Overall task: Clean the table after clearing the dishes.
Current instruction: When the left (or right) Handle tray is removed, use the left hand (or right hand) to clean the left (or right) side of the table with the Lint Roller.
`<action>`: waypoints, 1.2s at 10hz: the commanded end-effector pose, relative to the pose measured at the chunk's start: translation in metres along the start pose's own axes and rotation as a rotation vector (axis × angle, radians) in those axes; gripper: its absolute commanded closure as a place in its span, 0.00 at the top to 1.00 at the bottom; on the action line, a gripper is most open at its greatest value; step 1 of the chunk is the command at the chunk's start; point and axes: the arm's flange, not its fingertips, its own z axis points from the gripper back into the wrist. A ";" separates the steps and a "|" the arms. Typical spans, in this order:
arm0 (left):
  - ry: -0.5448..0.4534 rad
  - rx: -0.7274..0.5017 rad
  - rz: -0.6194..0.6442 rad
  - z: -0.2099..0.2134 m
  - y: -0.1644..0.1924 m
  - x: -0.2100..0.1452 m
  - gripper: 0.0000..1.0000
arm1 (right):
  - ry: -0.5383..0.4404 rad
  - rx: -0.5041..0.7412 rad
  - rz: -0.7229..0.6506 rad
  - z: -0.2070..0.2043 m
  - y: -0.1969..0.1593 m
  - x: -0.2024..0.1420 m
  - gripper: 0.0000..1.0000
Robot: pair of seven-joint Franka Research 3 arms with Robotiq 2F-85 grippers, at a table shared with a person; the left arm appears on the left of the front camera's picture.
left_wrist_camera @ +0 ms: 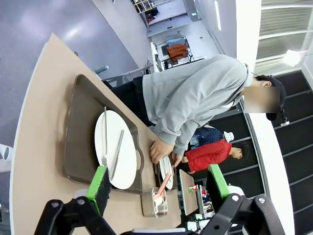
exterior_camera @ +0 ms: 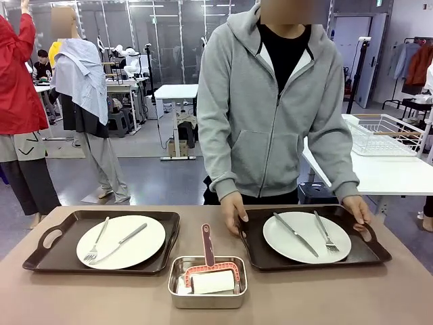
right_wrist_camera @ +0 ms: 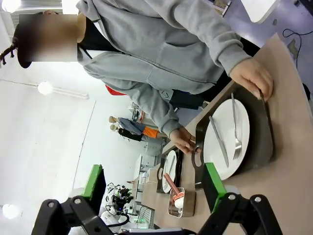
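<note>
Two dark brown handled trays rest on the taupe table (exterior_camera: 101,298). The left tray (exterior_camera: 64,256) and the right tray (exterior_camera: 369,254) each carry one round white plate: the left plate (exterior_camera: 145,247) and the right plate (exterior_camera: 287,245). Each plate bears one fork (exterior_camera: 98,242) and one knife (exterior_camera: 295,235), so there are two of each. Between the trays, nearer the robot, one small steel pan (exterior_camera: 207,298) holds a single lint roller (exterior_camera: 211,281) with a red handle. A person's hands (exterior_camera: 233,210) grip both ends of the right tray. The left gripper (left_wrist_camera: 159,188) hangs over the table with its jaws wide apart and empty. The right gripper (right_wrist_camera: 152,188) is likewise spread, with nothing between its pads.
</note>
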 end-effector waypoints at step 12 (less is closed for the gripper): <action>-0.002 -0.014 -0.001 0.003 0.000 -0.001 1.00 | 0.605 -0.154 0.489 -0.251 0.148 -0.011 1.00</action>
